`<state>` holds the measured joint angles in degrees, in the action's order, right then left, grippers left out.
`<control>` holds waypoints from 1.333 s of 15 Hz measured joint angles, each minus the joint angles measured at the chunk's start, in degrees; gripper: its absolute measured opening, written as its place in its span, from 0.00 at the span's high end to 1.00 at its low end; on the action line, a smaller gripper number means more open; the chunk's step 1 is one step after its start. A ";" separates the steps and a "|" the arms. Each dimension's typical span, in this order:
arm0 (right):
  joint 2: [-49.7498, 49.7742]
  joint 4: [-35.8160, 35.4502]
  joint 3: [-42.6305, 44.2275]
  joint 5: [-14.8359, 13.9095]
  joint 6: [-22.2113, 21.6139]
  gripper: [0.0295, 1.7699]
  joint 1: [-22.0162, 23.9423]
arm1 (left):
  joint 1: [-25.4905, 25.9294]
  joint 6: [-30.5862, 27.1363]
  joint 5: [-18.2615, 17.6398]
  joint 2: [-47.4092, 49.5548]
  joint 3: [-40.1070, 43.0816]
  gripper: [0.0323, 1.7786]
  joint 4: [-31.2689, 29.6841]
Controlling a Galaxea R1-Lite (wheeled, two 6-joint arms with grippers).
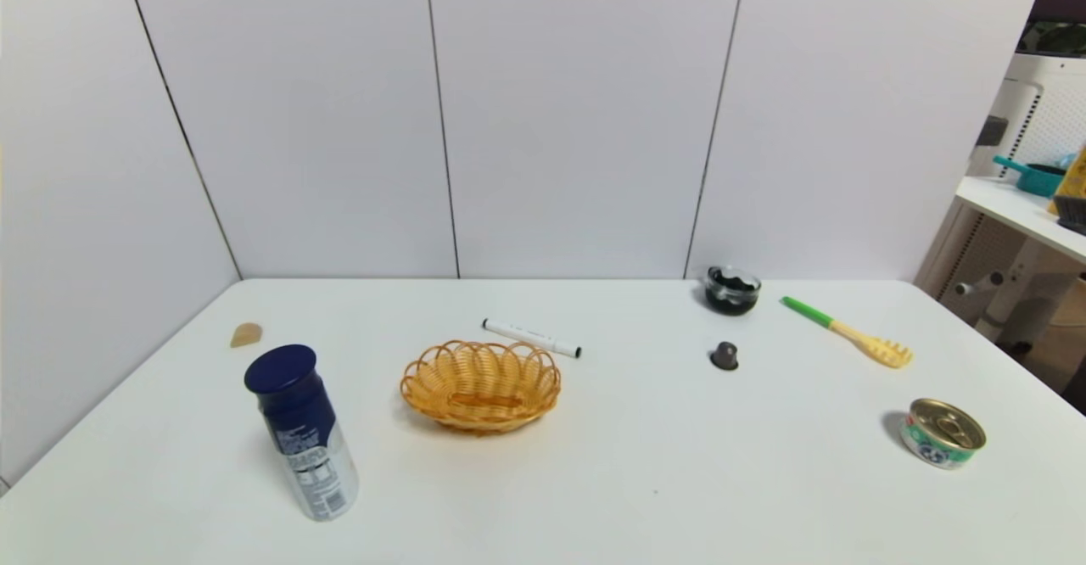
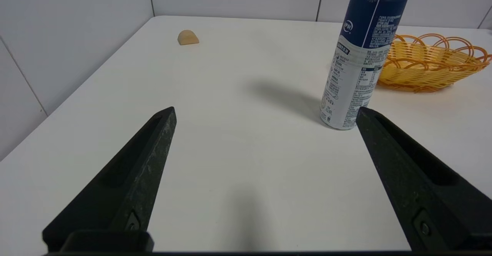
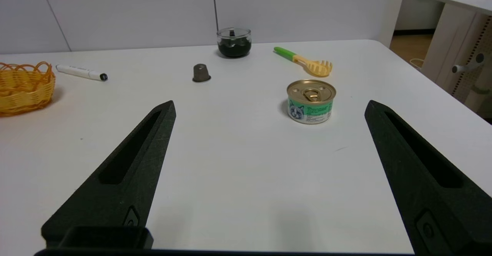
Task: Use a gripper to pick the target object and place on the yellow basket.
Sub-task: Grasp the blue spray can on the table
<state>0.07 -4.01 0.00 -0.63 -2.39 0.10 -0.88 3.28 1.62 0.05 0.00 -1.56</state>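
Okay, left gripper (image 2: 266,109) is hovering over the counter's (image 2: 246,152) near-left corner, jaws wide open; right gripper's (image 3: 271,104) idling open near the front edge; I'd be centring on the spray can (image 1: 310,442) before closing.

Basket (image 1: 481,387) common to all views

In the left wrist view, the dark blue upper part of the tall can (image 2: 365,56) bore a round white emblem that appeared to read "伊利", with a small ® beside it; the rows of fine print below and beside it were too small to make out. A barcode stood low on the silver part, its digits illegible, while the lettering on the green-labelled tin (image 3: 310,108) and the faint print along the white marker (image 3: 80,72) could not be read either.
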 joint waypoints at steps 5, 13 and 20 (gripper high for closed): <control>0.00 0.00 0.00 -0.05 -0.06 0.04 0.00 | 0.00 0.02 0.02 0.00 0.00 0.05 0.02; 0.00 0.00 0.00 -0.10 -0.09 0.04 0.00 | 0.00 0.13 -0.02 0.00 0.00 0.05 0.00; 0.00 0.02 0.00 -0.05 -0.11 0.04 0.00 | -0.02 -1.35 -0.05 -8.45 -2.84 0.05 0.35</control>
<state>0.07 -3.99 0.00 -0.68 -2.50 0.10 -0.90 1.93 1.57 -8.40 -2.84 -1.21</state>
